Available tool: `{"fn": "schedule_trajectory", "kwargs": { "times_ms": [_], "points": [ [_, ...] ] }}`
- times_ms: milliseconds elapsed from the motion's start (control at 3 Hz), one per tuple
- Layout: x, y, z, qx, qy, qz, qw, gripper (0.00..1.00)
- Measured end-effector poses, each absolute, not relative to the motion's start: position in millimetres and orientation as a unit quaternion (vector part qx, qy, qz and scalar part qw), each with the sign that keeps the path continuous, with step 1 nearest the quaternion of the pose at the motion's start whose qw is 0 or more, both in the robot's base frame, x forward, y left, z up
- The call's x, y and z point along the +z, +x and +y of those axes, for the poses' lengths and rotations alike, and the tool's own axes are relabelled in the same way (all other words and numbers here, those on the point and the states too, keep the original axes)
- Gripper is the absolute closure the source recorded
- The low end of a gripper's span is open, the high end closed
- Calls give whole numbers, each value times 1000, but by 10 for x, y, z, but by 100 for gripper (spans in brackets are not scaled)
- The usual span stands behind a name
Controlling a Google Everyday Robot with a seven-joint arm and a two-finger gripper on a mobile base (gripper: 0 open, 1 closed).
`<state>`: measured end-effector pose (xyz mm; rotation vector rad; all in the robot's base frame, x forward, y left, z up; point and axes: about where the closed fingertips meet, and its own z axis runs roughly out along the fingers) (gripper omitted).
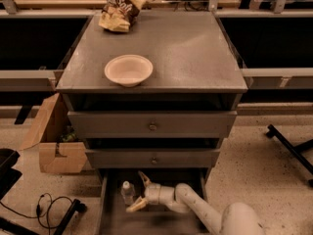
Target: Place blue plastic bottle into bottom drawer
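Observation:
The blue plastic bottle [128,192], small and clear with a white cap, stands upright on the floor of the bottom drawer [164,220]. That drawer is pulled out under the two shut upper drawers. My gripper [139,193] is inside the drawer, just to the right of the bottle. Its fingers [144,178] are spread open, one towards the back and one towards the front. The bottle stands at the mouth of the fingers, and they do not clasp it. My arm [205,213] reaches in from the lower right.
A white bowl [128,70] and a crumpled chip bag [120,11] lie on the cabinet top [195,53]. A cardboard box [51,143] stands left of the cabinet, with cables [49,205] on the floor below it. A black chair leg [292,150] lies at the right.

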<state>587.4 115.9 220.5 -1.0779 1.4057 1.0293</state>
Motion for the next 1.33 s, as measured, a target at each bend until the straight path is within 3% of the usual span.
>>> {"fn": "schedule_trajectory", "kwargs": {
  "times_ms": [667, 1000, 1333],
  "points": [
    [2309, 5398, 301, 401, -458, 653, 450, 0],
    [2444, 5294, -290, 348, -464, 719, 383, 0],
    [2589, 5199, -560, 290, -481, 768, 308, 0]
  ]
}}
